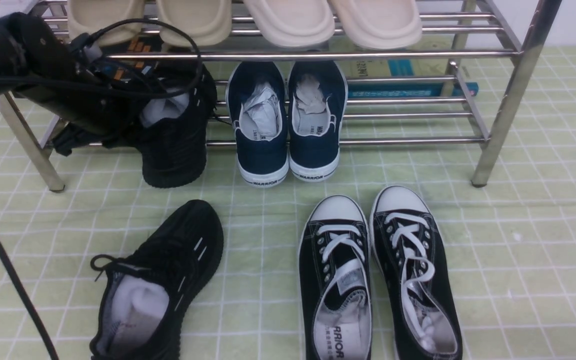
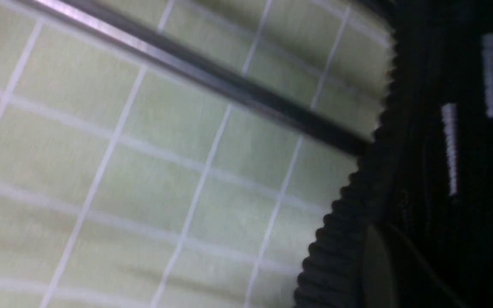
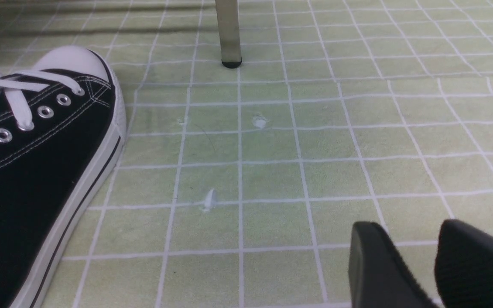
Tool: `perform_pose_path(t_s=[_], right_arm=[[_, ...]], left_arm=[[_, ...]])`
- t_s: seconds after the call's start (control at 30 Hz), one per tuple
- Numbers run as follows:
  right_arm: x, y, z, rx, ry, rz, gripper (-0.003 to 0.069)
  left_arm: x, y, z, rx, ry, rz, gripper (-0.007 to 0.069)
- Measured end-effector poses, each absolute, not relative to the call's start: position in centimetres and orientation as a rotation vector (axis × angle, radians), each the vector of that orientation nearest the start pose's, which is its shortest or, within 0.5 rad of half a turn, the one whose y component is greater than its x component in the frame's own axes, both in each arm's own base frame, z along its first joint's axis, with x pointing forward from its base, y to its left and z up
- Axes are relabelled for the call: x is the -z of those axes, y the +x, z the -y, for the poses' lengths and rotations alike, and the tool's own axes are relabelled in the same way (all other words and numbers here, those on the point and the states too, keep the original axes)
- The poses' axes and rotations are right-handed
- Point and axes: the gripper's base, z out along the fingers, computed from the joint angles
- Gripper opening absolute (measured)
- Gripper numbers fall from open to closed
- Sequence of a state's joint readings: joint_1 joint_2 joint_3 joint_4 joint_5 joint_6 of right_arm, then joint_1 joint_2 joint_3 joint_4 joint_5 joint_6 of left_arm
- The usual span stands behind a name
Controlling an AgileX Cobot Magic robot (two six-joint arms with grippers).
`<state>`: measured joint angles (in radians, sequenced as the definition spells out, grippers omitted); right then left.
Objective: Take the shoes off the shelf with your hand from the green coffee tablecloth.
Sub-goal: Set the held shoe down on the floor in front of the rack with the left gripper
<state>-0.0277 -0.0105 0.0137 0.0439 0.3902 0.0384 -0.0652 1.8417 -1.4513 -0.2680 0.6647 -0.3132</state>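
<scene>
One black knit shoe [image 1: 175,145] sits at the left end of the shelf's [image 1: 408,141] lower tier, its heel hanging over the front rail. My left gripper [image 1: 93,115] reaches in from the left under its looping cables and is shut on that shoe's side. In the left wrist view a finger [image 2: 375,265] presses the ribbed sole of the shoe [image 2: 443,149], with a shelf rail [image 2: 212,77] behind. The other black knit shoe [image 1: 163,280] lies on the green tablecloth [image 1: 518,250] at front left. My right gripper [image 3: 409,239] hovers low over the cloth, open and empty.
A navy white-soled pair [image 1: 285,120] stands on the lower tier beside the held shoe. Beige slippers [image 1: 288,20] fill the top tier. A black canvas pair [image 1: 378,275] rests on the cloth at front centre. A shelf leg [image 3: 228,34] stands ahead of the right gripper.
</scene>
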Motion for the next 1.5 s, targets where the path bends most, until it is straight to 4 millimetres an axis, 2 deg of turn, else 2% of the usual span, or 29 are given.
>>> perform_pose_path(t_s=[0.17, 0.2, 0.27, 0.37, 0.4, 0.5, 0.6, 0.73, 0.83, 0.93, 0.97, 1.0, 1.07, 1.23, 1.5], right_arm=[[-17.4, 5.2, 0.0, -0.051, 0.089, -1.875, 0.0237], [-17.4, 5.2, 0.0, -0.051, 0.089, -1.875, 0.0237], [-17.4, 5.2, 0.0, -0.051, 0.089, -1.875, 0.0237], [-17.4, 5.2, 0.0, -0.051, 0.089, -1.875, 0.0237], [-17.4, 5.2, 0.0, -0.051, 0.089, -1.875, 0.0237], [-17.4, 5.2, 0.0, -0.051, 0.089, -1.875, 0.0237], [-17.4, 5.2, 0.0, -0.052, 0.090, -1.875, 0.0237], [-17.4, 5.2, 0.0, -0.051, 0.090, -1.875, 0.0237], [-17.4, 5.2, 0.0, -0.052, 0.091, -1.875, 0.0237], [-17.4, 5.2, 0.0, -0.052, 0.091, -1.875, 0.0237], [-17.4, 5.2, 0.0, -0.052, 0.091, -1.875, 0.0237], [-17.4, 5.2, 0.0, -0.052, 0.091, -1.875, 0.0237], [-17.4, 5.2, 0.0, -0.052, 0.091, -1.875, 0.0237], [-17.4, 5.2, 0.0, -0.052, 0.091, -1.875, 0.0237], [-17.4, 5.2, 0.0, -0.052, 0.091, -1.875, 0.0237]], left_arm=[[-29.7, 38.1, 4.1, 0.435, -0.470, -2.535, 0.0025], [-30.0, 37.9, 4.1, 0.436, -0.468, -2.530, 0.0025], [-32.6, 35.7, 4.0, 0.438, -0.440, -2.537, 0.0025], [-34.5, 34.0, 3.9, 0.433, -0.417, -2.537, 0.0025], [-35.7, 32.6, 3.7, 0.417, -0.398, -2.547, 0.0025], [-37.2, 30.7, 3.5, 0.386, -0.375, -2.554, 0.0025], [-39.4, 27.1, 3.1, 0.348, -0.346, -2.590, 0.0025], [-40.5, 23.9, 2.9, 0.348, -0.335, -2.581, 0.0025], [-40.3, 22.2, 2.9, 0.369, -0.335, -2.576, 0.0025], [-37.6, 19.4, 3.2, 0.433, -0.359, -2.643, 0.0025], [-37.5, 19.1, 3.2, 0.437, -0.360, -2.640, 0.0025], [-36.6, 18.7, 3.3, 0.455, -0.371, -2.660, 0.0025], [-33.7, 17.2, 3.6, 0.518, -0.410, -2.692, 0.0025], [-31.3, 16.7, 4.2, 0.628, -0.398, -2.694, 0.0025], [-31.7, 17.6, 5.0, 0.756, -0.357, -2.584, 0.0025]])
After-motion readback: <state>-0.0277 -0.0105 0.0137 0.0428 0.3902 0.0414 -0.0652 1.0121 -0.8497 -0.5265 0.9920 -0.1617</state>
